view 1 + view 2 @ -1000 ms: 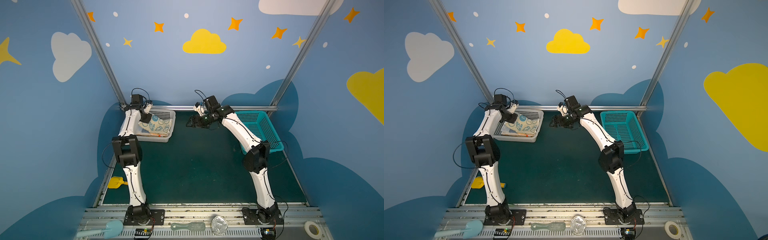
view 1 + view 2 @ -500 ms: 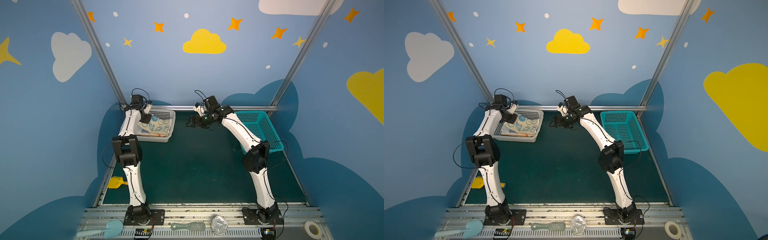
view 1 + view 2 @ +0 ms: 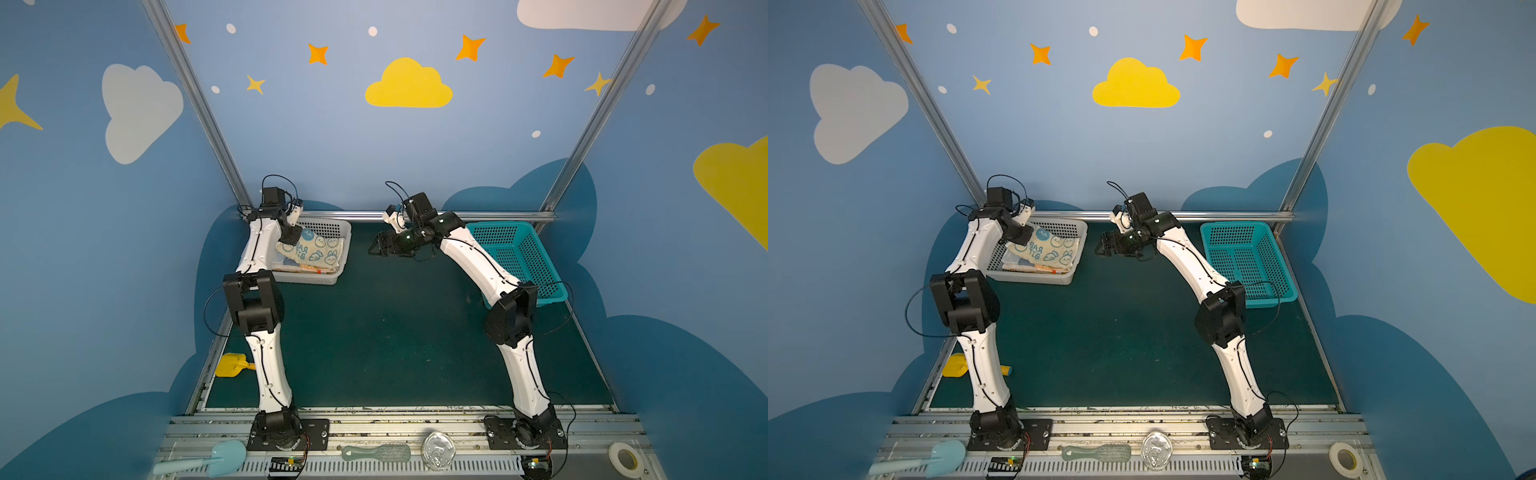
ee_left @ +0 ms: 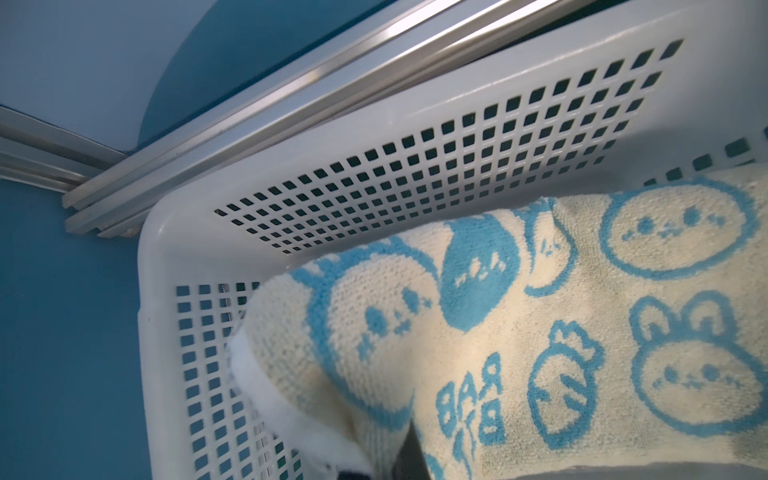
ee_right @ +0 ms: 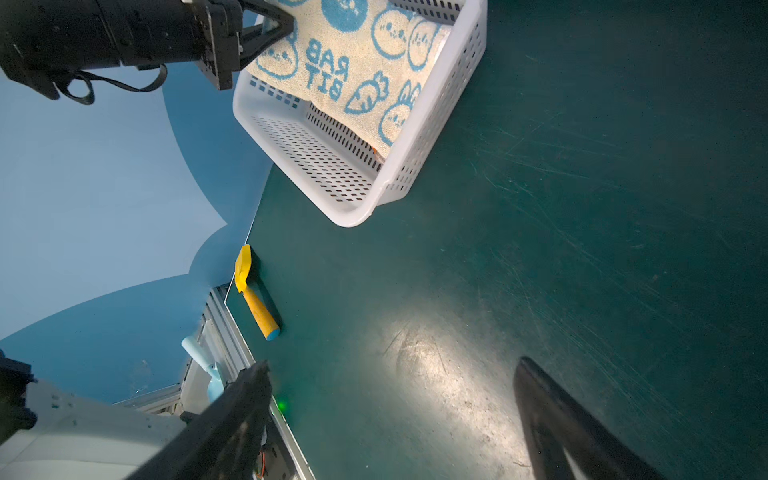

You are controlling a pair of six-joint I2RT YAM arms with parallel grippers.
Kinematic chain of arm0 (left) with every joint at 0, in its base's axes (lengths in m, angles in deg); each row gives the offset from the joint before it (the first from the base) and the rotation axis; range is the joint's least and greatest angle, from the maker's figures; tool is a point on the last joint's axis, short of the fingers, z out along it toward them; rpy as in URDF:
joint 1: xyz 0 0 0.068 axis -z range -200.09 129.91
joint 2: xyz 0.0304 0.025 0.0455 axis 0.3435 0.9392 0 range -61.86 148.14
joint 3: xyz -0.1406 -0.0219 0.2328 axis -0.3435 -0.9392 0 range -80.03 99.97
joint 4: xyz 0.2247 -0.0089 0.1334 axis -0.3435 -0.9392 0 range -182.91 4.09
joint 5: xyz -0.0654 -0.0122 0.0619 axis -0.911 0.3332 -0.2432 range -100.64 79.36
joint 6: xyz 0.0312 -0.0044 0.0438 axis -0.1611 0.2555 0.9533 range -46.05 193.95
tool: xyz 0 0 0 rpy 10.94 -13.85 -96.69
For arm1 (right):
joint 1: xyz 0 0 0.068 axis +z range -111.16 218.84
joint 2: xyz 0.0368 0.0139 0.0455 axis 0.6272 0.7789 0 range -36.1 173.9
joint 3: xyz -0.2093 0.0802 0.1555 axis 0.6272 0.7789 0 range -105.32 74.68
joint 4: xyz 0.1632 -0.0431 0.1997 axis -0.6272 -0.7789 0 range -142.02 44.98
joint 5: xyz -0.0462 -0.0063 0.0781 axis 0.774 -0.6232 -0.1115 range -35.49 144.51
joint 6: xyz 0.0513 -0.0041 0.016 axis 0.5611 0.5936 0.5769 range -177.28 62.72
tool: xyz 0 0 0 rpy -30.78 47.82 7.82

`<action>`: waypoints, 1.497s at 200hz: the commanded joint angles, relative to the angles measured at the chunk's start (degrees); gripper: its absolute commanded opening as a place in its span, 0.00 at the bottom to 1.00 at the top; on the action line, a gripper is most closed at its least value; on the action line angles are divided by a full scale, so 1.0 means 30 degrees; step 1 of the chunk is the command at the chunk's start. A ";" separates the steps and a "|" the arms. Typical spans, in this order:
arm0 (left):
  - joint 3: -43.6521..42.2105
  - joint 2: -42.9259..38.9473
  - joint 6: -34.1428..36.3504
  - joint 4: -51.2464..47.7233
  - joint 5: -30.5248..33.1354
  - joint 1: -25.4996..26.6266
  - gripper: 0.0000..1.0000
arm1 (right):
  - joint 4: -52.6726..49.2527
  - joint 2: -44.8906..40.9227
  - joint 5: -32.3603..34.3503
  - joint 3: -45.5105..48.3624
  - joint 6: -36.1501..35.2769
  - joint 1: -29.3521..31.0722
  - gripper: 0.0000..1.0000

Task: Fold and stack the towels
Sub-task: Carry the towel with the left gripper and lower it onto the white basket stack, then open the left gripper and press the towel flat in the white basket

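Cream-blue towel with bunny faces, carrots and "RABBIT" lettering sits in white basket at back left of bench

Left fingers are closed to a narrow pinch on the towel's end, on the side toward the left wall. That end is held up and the rest slopes down into the basket

Left wrist view: towel bunches up toward the fingers, with the perforated basket wall just behind it

Orange-edged cloth lies under the towel in the same basket; cannot tell how many pieces

Right fingers stand wide apart and hold nothing. In both top views they hang over bare bench between white basket and teal basket, tips toward the white one

Teal basket sits at back right, near the right arm

Yellow scoop lies at the bench's left edge, well apart from both baskets
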 commanded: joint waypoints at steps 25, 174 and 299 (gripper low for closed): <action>0.0063 -0.0735 0.0180 0.0105 0.0328 -0.0172 0.03 | 0.0316 0.0209 0.0515 -0.0515 0.0059 0.0311 0.91; -0.0245 0.0460 -0.0133 0.0880 0.1768 -0.0299 0.24 | 0.0437 0.0580 0.0442 -0.0489 0.0190 0.0354 0.91; 0.0574 -0.0498 -0.1936 0.1941 0.4737 0.0047 0.99 | 0.1189 -0.0712 0.0692 0.1493 0.0067 0.0268 0.91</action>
